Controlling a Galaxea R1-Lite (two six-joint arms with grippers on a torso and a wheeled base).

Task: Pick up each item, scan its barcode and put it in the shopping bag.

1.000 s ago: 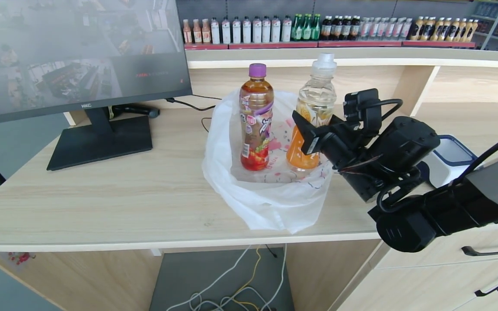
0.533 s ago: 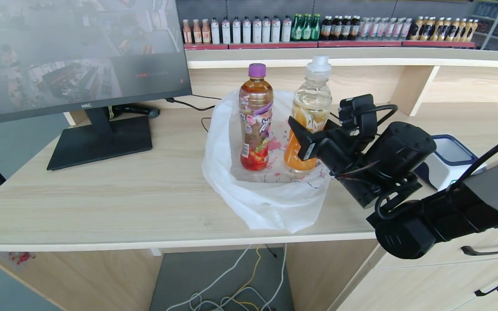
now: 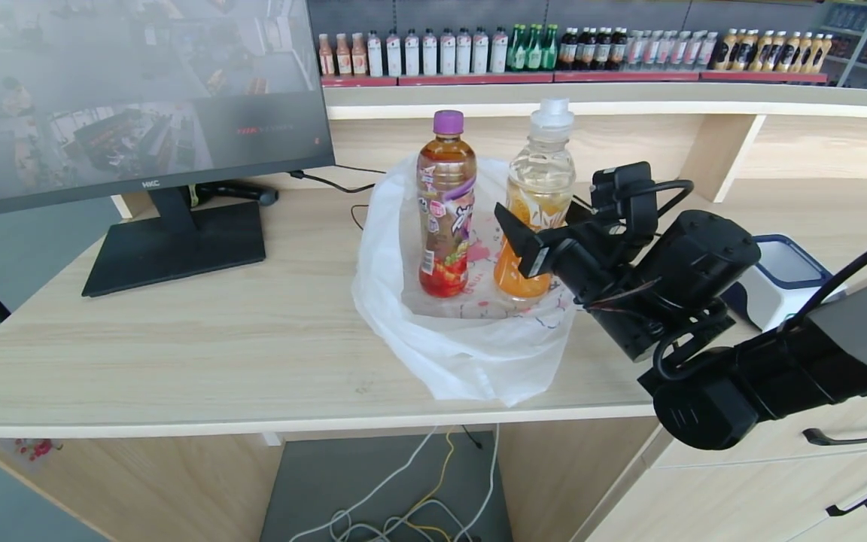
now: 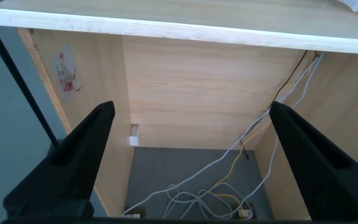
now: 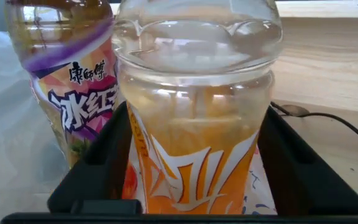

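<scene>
Lets go of the orange-drink bottle [image 3: 537,181] with the right tool [image 3: 535,218], black jaws opening around its lower half on either side, white cap [image 3: 552,113] well above them. Leaves that bottle standing upright, base down inside the mouth of the white shopping bag [image 3: 463,354], just beside the purple-capped tea bottle [image 3: 445,211] standing upright in the same bag toward the robot's left; cannot tell whether the two bottles touch. Comes in from the robot's right, arm stretched low over the right end of the pale wooden desk [image 3: 215,354]. Leaves the bag lying open and crumpled on that desk, near the front edge, thin plastic pooled around both bottle bases. Hangs the left tool [image 4: 191,109] below the level of the desk top, jaws wide apart and holding nothing, facing the hollow under the desk with loose cables [image 4: 197,186] on the floor there. Beyond the bag: toward the robot's left, a black monitor [image 3: 132,90] on a flat stand, well apart from the bag; toward the right, a white box [image 3: 783,275] with a blue rim, partly hidden behind the right arm; at the back, past the raised ledge, a shelf [image 3: 569,77] of drink bottles in a row.
</scene>
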